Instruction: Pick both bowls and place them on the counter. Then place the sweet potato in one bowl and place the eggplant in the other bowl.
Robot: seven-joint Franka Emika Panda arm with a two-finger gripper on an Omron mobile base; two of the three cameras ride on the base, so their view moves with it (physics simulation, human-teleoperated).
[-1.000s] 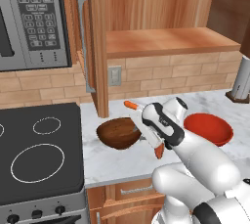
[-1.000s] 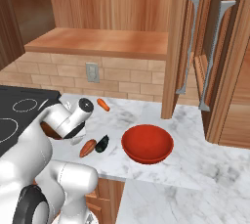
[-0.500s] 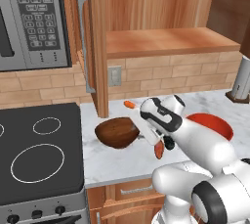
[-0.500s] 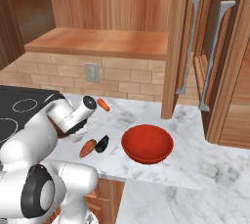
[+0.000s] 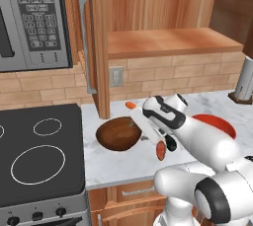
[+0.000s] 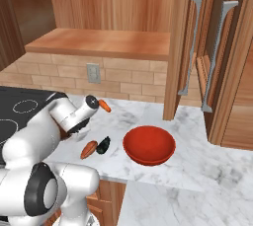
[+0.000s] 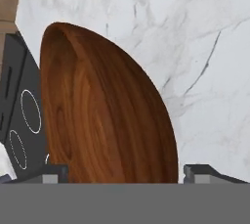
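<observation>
Wood-look bowl: dark brown round bowl (image 7: 102, 115) sits on the white-grey marbled counter (image 5: 118, 163), directly under the pincer.
Pincer: two-finger gripper (image 7: 126, 173) spread wide, tips either side of the rim, gripping nothing.
Red bowl: glossy red round bowl (image 6: 148, 144) well beyond the pincer.
Vegetables: stubby orange-red sweet potato (image 6: 89, 149) touching dark purple eggplant (image 6: 103, 145), beside the pincer.

Arm bent low, hand (image 7: 126, 171) downward, fingers spread wide.
</observation>
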